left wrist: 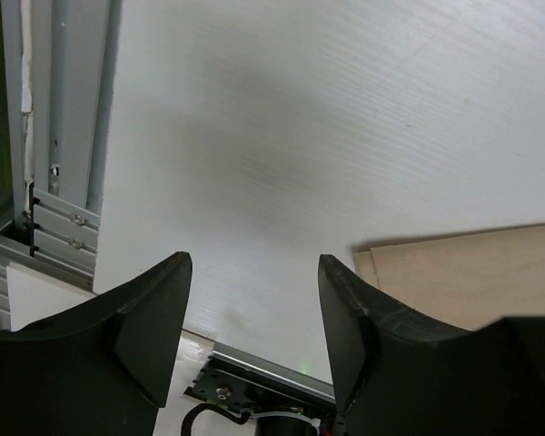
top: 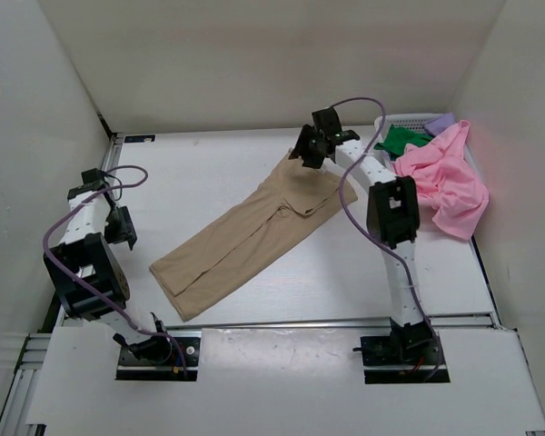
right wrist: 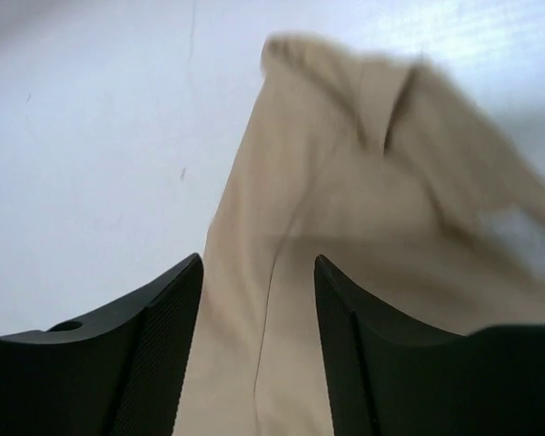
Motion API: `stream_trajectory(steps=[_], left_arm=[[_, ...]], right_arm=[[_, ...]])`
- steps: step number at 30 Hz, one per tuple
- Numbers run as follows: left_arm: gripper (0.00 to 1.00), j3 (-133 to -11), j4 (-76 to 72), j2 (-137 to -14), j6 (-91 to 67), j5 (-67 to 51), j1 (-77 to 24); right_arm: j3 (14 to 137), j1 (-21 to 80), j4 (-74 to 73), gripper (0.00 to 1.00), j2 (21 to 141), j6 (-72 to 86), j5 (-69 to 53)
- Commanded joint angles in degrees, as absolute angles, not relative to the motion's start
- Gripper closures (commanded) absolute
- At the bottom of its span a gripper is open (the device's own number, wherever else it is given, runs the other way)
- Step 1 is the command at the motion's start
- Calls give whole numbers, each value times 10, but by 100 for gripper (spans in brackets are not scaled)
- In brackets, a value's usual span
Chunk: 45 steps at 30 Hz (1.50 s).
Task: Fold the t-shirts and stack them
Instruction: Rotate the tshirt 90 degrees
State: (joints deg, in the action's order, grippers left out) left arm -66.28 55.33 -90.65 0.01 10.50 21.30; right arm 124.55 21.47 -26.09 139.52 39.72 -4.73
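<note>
The tan t-shirt [top: 254,238] lies folded into a long, narrow strip on the white bench [top: 200,173]. It runs diagonally from the front left toward the back right. Its far end is rumpled, with a small raised crease, and sits directly under the right tool [top: 309,148]. That tool hangs just above the cloth with its fingers apart. In the right wrist view the shirt shows blurred between them, and nothing is pinched.

The left tool [top: 120,227] hovers over bare bench near the shirt's front end, fingers apart and holding nothing. A corner of tan cloth shows at the right edge of its wrist view.

In the back right corner stands a white basket [top: 409,117]. The pink t-shirt [top: 440,182] drapes over the basket's near rim. The green t-shirt [top: 402,139] lies bunched inside beside the pink one, and the light purple t-shirt [top: 440,120] peeks out behind them.
</note>
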Motion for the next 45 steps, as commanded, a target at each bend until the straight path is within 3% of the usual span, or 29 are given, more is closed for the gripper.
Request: stream_trajectory(steps=[1,3,7,11,20,24,25,28,31,33,34,35,37,40,42,45], left_arm=[[31,-679,549,-899,0,83,193],[31,-665,543,-904,0,77,185],[31,-665,543,-910,0,71,180],[29,-665,543,-892,0,71,168],[25,-614,548,-841,0,109,127],[25,-614,554,-841,0,109,127],[24,-614,554,-841,0,109,127],[24,-614,554,-846,0,109,115],[24,-614,543,-859,0,103,93],[24,-614,528,-859,0,103,65],[24,-614,528,-864,0,92,55],[24,-614,528,-864,0,86,35],[24,-621,528,-864,0,86,18],[24,-607,528,-830,0,80,0],[24,-585,533,-776,0,74,-5],[24,-574,533,-685,0,62,-11]], right_arm=[[1123,226,-238,42,1175,365,52],[1004,226,-273,42,1132,386,94],[931,201,-365,44,1113,467,116],[861,181,-366,45,1113,568,125],[906,176,-383,38,1222,645,126],[975,171,-383,75,1301,645,75],[997,165,-383,89,1320,645,69],[1149,160,-327,100,1412,623,19],[1357,155,-220,100,1521,637,-25],[1414,155,-122,82,1569,681,-43],[1420,155,-48,65,1569,692,-51],[1406,155,-40,41,1560,698,-57],[1344,155,-57,30,1483,646,-80],[1106,161,-88,16,1304,554,-41],[968,161,-120,12,1184,526,-26],[855,173,-199,12,1043,488,2]])
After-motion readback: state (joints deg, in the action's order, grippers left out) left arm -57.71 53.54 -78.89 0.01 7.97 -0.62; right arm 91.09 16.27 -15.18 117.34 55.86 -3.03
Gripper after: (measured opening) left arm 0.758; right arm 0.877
